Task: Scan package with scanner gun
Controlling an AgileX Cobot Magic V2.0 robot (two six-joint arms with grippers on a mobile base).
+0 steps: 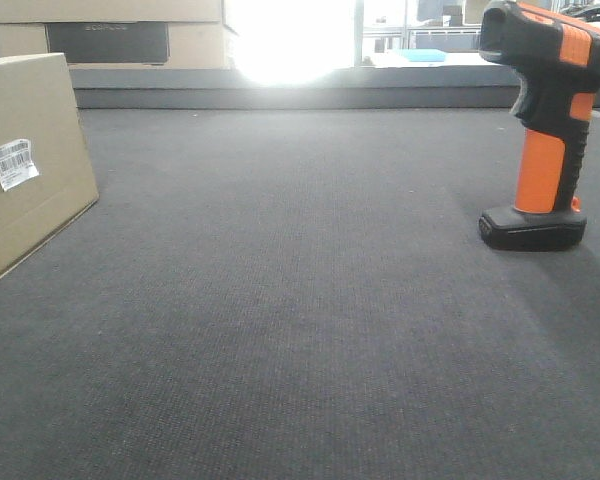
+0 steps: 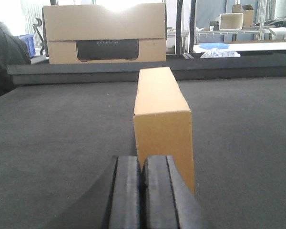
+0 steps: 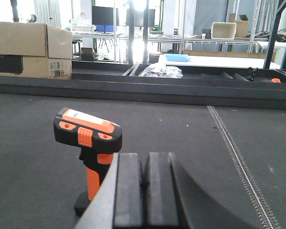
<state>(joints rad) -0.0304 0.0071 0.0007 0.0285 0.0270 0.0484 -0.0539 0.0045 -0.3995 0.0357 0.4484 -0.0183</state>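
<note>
Bench (image 1: pixel 300 330): dark mat, carries both items.
Package (image 2: pixel 163 119): rests on bench w/ label (image 1: pixel 13 163) showing, ahead of my left tool (image 2: pixel 143 191), clenched, empty.
Scanner gun (image 1: pixel 545 120): upright on its base, near my right tool (image 3: pixel 144 191), clenched, empty.
Progress: nothing held; fits pre-scan or post-scan.

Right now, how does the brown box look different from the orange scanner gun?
The brown box is plain cardboard with a white barcode label on its side, while the scanner gun is orange and black. The box is a flat-sided block lying long on the mat; the scanner has a curved handle and stands upright on its black base. The box sits at the left, the scanner at the right. Both rest on the same dark mat, untouched.
</note>
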